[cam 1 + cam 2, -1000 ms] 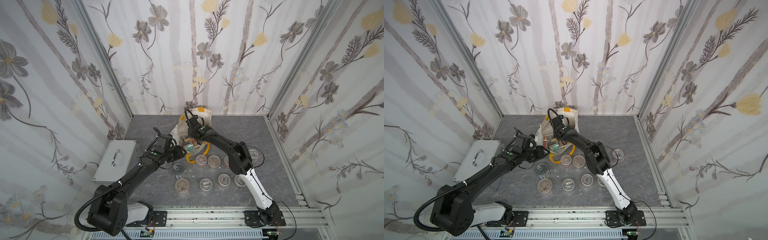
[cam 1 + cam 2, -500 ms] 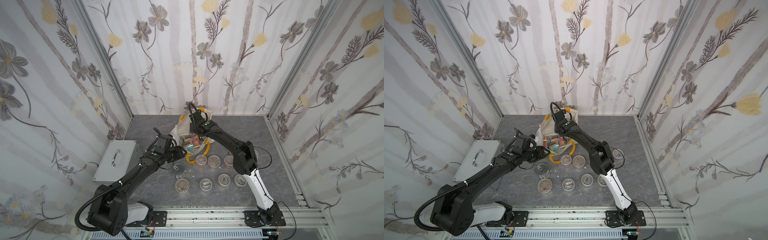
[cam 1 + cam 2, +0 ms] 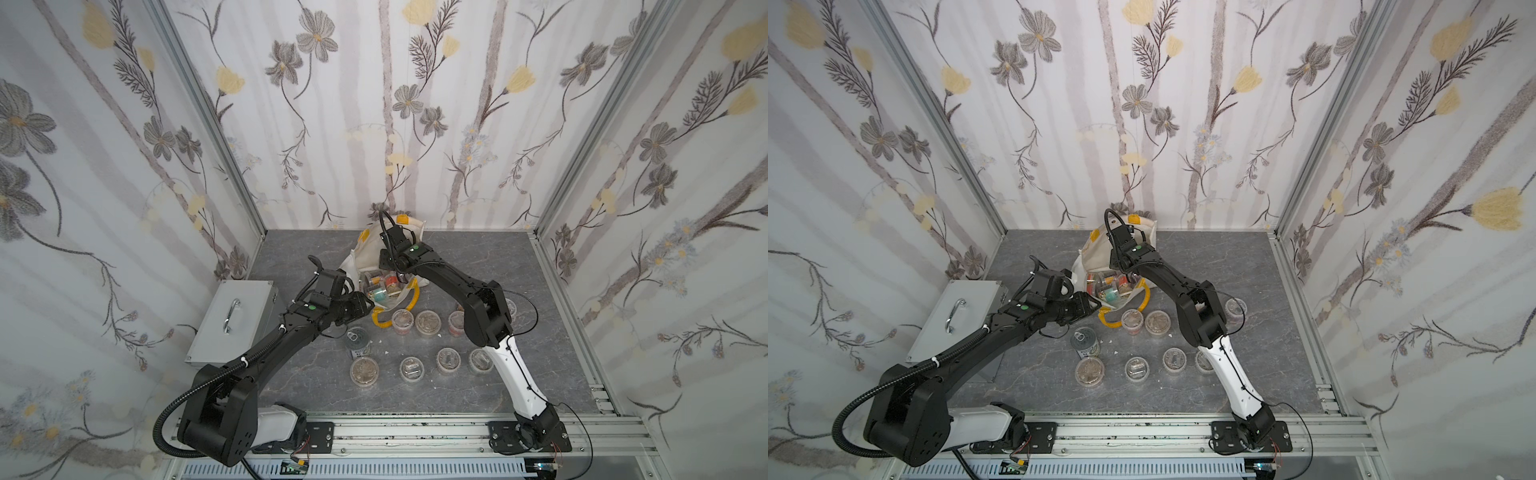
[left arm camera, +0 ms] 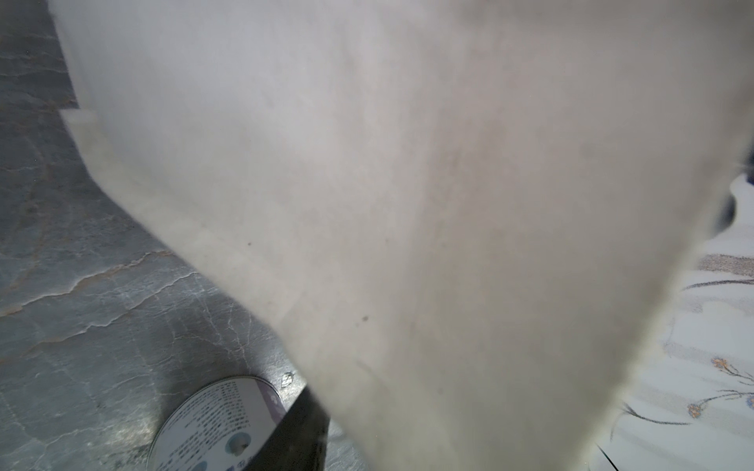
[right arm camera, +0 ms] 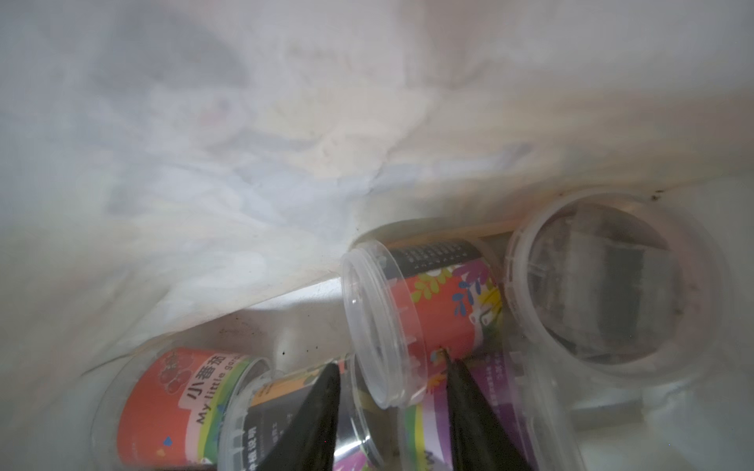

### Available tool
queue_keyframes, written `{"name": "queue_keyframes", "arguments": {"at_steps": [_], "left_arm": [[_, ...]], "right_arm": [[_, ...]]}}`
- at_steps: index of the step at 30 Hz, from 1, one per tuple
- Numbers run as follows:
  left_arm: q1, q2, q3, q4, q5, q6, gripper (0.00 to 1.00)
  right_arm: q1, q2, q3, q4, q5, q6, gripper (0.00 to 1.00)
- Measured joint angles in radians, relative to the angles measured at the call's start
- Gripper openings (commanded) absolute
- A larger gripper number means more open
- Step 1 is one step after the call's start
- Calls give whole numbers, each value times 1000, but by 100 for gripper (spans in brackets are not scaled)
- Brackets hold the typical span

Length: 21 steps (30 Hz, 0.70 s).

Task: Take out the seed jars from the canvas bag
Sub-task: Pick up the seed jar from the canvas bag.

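Fabric of the canvas bag (image 4: 408,183) fills my left wrist view. The left gripper (image 3: 368,305) sits at the bag's mouth rim, and I can't tell whether it is clamped. Inside the bag, my right gripper (image 5: 388,359) stands parted and empty, tips against a red-labelled seed jar (image 5: 412,314). More seed jars (image 3: 428,322) stand outside.

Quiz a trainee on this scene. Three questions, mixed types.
1. True or false: the can lies inside the bag.
2. The right end effector is: A inside the bag; B above the can; C resting on the table.
3. What colour are the bag's handles?
Key: 1 false, it stands on the table; 2 A; 3 yellow.
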Motion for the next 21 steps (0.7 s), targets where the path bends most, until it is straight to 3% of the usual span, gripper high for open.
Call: {"name": "queue_keyframes", "arguments": {"at_steps": [21], "left_arm": [[2,-2,0,6,6,0,48]], "right_arm": [[-13,24,2,7,-1,26,15]]}}
